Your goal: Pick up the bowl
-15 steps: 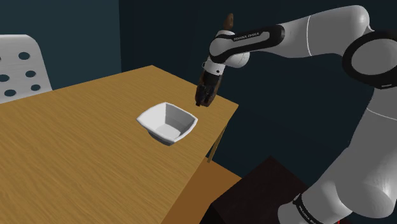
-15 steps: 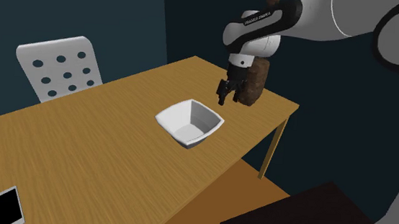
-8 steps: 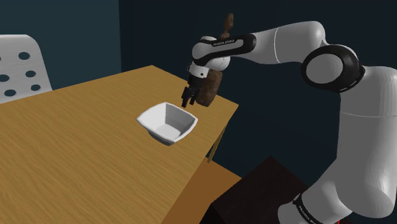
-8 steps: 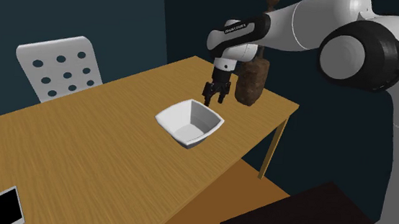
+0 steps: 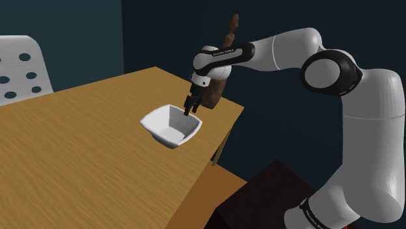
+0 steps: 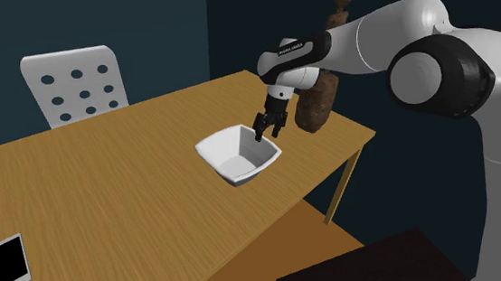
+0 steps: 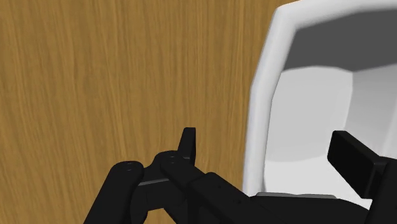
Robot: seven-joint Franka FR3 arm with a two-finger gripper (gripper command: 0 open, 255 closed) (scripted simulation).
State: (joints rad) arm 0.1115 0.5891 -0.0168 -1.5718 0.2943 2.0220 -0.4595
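White perforated chair (image 5: 19, 65) stands well apart from the bowl (image 5: 170, 127), to its left in the shoulder view. The square white bowl rests upright on a wooden table (image 5: 78, 156). At the bowl's far rim the black gripper (image 5: 189, 110) straddles the wall with its fingers (image 7: 188, 143) spread apart, one outside and one inside, clasping nothing. A brown object (image 5: 216, 91) stands just beyond the bowl.

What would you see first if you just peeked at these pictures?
The big white robot arm reaching over the wooden table grabs the eye first. Its black gripper hangs at the rim of a white square bowl, open fingers on either side of that rim. A white chair with round holes stands at the table's far side.
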